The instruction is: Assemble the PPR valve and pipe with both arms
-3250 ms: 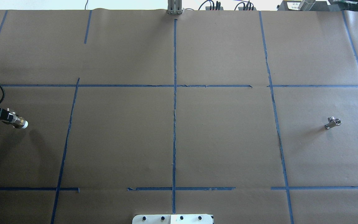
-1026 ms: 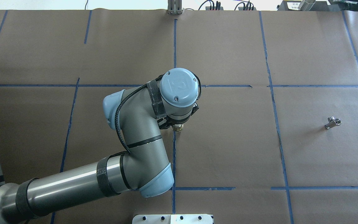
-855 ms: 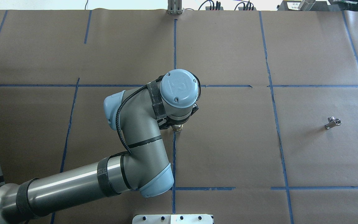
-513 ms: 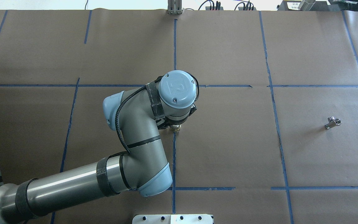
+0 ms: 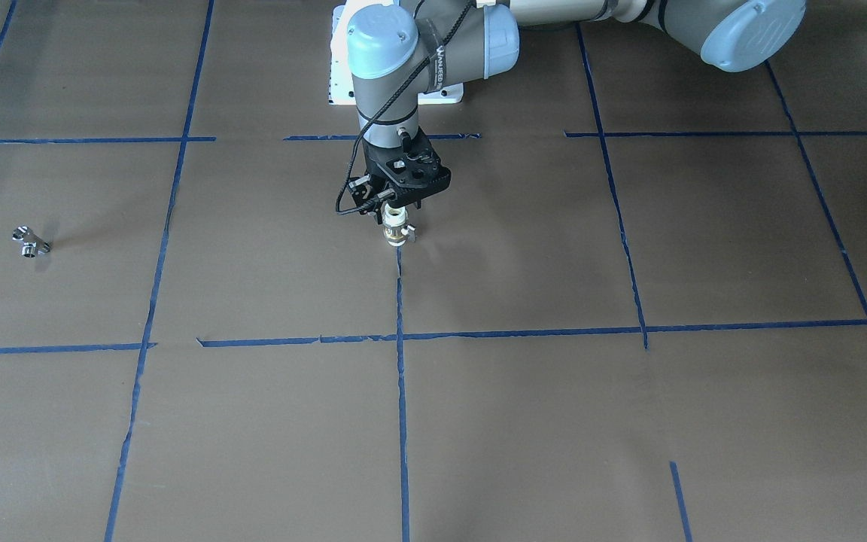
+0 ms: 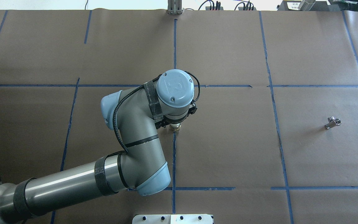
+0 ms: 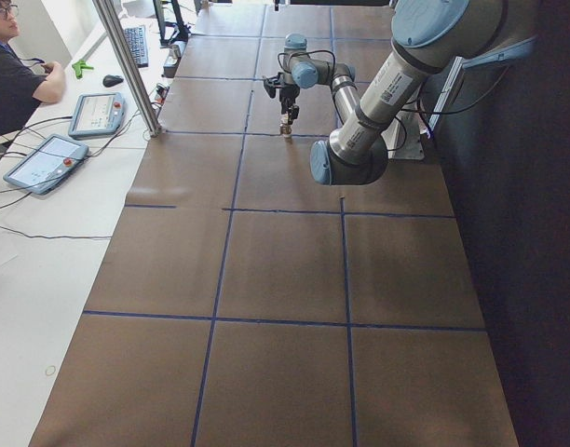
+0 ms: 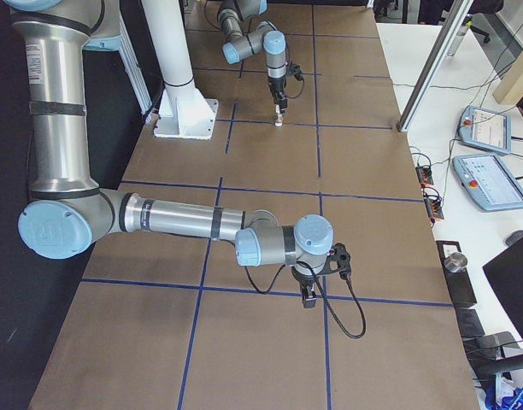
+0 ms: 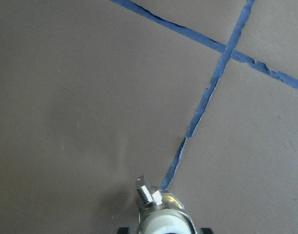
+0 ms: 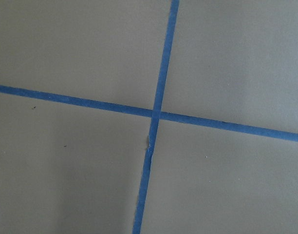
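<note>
My left gripper (image 5: 396,216) points straight down over the middle of the table and is opening around the PPR valve (image 5: 396,232). The valve is upright with its white end up, at the centre tape line; I cannot tell if it touches the paper. It also shows in the overhead view (image 6: 176,127) and in the left wrist view (image 9: 161,217), side stub to the left. The pipe (image 6: 332,122), a small chrome fitting, lies alone on the table's right side (image 5: 30,242). My right gripper (image 8: 311,295) shows only in the exterior right view, low over a tape crossing; I cannot tell its state.
Brown paper with a blue tape grid (image 6: 174,155) covers the table. The white pedestal base (image 6: 172,218) stands at the near edge and a metal post (image 6: 174,7) at the far edge. Teach pendants (image 7: 45,160) and an operator (image 7: 15,79) are beside the table.
My left arm carried the valve from the table's left edge to the centre line. In the last second the wrist shifted slightly left; the valve stayed put. The pipe has not moved.
</note>
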Motion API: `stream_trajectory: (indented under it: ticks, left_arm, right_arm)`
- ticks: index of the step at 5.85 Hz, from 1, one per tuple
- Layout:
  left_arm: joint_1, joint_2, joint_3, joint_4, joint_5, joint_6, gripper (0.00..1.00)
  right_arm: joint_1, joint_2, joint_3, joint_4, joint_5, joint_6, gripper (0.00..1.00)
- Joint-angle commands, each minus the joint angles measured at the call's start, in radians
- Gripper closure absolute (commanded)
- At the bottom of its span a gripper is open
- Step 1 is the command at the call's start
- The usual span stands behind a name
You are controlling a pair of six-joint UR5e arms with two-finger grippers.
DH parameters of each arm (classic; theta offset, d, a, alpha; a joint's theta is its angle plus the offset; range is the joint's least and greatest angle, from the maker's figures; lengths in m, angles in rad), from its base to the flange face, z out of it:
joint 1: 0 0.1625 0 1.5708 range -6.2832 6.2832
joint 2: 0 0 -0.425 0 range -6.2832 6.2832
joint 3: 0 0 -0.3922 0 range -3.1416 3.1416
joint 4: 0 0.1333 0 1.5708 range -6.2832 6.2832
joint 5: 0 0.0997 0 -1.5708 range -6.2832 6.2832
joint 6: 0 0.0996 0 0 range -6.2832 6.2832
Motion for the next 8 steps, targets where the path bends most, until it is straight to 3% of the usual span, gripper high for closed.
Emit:
stream_trajectory:
  ticks: [1,3,4,5,6,8]
  left_arm:
    - [-0.017,0.025,-0.06,0.01,-0.01,0.117,0.0]
    - [-0.136,0.228,-0.28,0.019,-0.175,0.364,0.0]
    - [-0.199,0.334,-0.353,0.019,-0.191,0.549,0.0]
    - [-0.279,0.416,-0.376,0.019,-0.208,0.783,0.0]
    - [-0.383,0.512,-0.375,0.016,-0.293,1.004,0.0]
    - [-0.705,0.698,-0.305,0.004,-0.47,1.479,0.0]
  right_arm:
    - [-0.002,0.005,0.0,-0.002,0.0,0.001,0.0]
    - [-0.043,0.017,0.008,0.002,0.002,0.0,0.0]
    - [-0.046,0.048,0.011,0.0,0.002,0.001,0.0]
    - [-0.048,0.048,0.011,0.002,0.0,0.0,0.0]
    - [-0.05,0.048,0.011,0.002,0.0,0.003,0.0]
    - [-0.066,0.066,0.012,0.003,0.002,0.026,0.0]
